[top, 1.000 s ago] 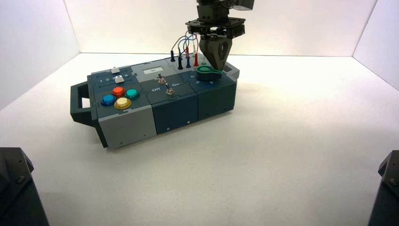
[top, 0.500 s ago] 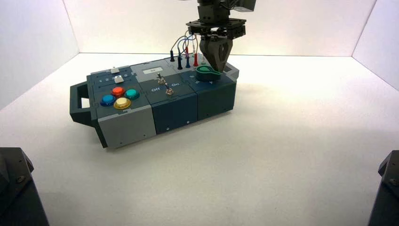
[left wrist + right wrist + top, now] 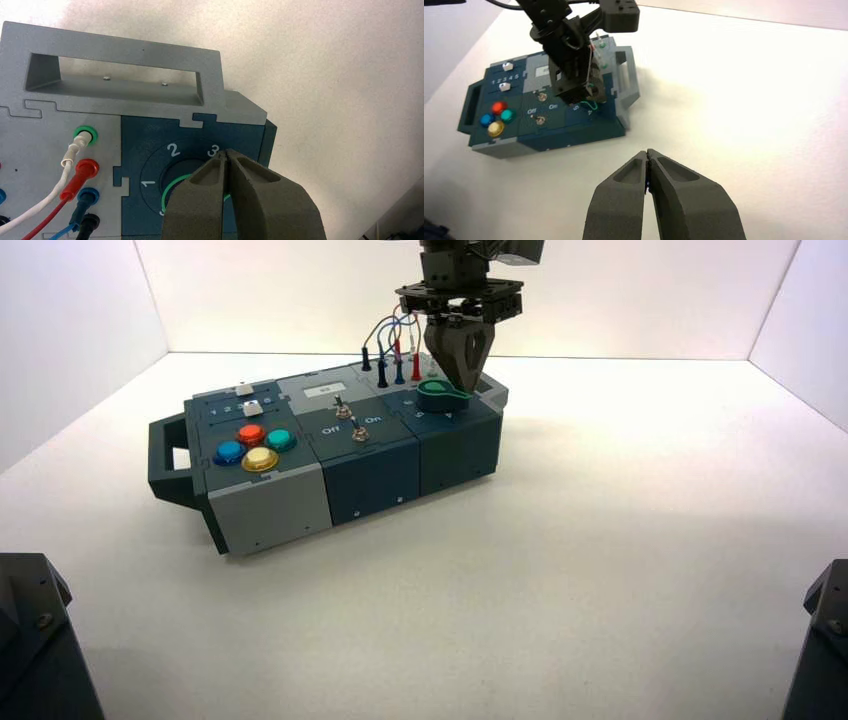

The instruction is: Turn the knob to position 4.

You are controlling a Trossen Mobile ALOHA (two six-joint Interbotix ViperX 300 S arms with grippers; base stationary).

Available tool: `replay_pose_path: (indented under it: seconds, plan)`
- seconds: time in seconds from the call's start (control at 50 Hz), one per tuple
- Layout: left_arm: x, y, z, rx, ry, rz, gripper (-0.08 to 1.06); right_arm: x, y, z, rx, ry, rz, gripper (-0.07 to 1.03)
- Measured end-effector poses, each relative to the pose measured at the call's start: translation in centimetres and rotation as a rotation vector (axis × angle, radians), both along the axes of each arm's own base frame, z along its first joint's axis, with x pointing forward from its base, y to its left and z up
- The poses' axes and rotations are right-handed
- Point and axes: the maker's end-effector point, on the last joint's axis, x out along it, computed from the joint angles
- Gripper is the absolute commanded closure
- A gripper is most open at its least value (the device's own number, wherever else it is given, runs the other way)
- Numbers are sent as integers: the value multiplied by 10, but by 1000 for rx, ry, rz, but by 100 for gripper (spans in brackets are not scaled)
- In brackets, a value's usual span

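- Pointer cap, green (image 3: 460, 393): turning slightly toward the near side since one second ago; box (image 3: 278, 510) staying in place.
- Step in hand, by my judgement: I am nudging the cap clockwise, seen from above, toward the 4. I am wanting short, level pushes on the pointer's side, following the dial's curve, easing off as the tip is nearing the numeral. Pressing too hard may be sliding the box or overshooting to 5.
- Knob, dark, round (image 3: 440, 402): sitting on the dark blue panel at the box's right end, nearer than the wires (image 3: 390, 330). Its exact setting I am not reading, the fingers covering part of it.
- Left gripper (image 3: 468, 388): working over the knob's right side, its tips showing beside the pointer's narrow end, close to the printed 3 (image 3: 213, 150); contact I am not able to confirm.
- Left claw, state: fingers pressing together, clamping nothing.
- Right gripper (image 3: 647, 154): moving slowly near and right of the box, fingers meeting.
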Motion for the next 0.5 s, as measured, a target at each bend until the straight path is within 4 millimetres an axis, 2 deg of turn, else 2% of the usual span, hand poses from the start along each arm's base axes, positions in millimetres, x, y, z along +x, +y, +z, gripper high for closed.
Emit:
replay_pose_path:
  seconds: [0.5]
  plan:
    - [-3,0,1,10,16,-8,101,-3,1,-2,5,19,6,98]
